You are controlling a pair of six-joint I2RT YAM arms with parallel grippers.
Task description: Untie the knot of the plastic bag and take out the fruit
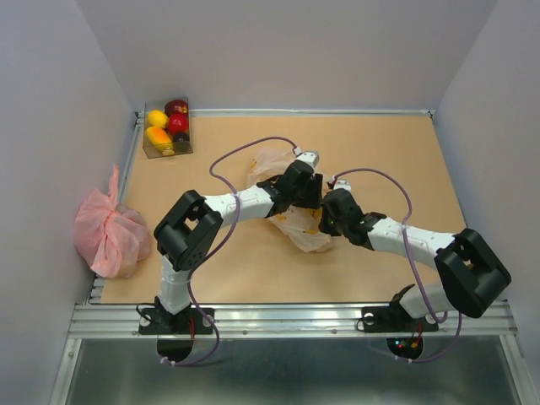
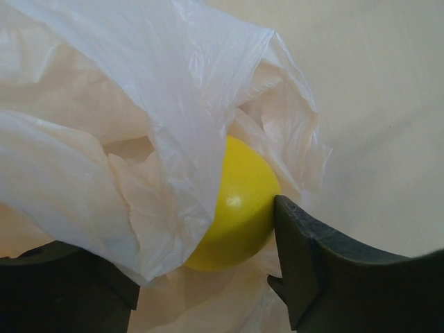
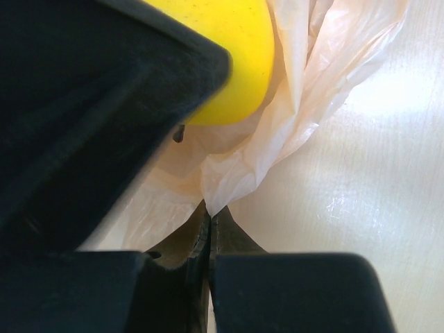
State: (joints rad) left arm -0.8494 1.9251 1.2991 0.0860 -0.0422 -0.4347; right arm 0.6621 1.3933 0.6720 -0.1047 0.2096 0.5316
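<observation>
Table [image 1: 380, 143]: tan, bag near its middle.
Plastic bag [image 1: 305, 234]: crumpled, between both grippers.
Left gripper [image 2: 208, 243]: jaws spread around the fruit, one finger touching it.
Right gripper [image 3: 209, 225]: pressed together, pinching a bag fold.
Fruit [image 2: 239, 201]: yellow, half inside the bag.

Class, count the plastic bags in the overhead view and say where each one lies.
2. The pale peach plastic bag lies in the middle of the table. The pink bag sits at its left edge. Another could be hidden under the arms.
</observation>
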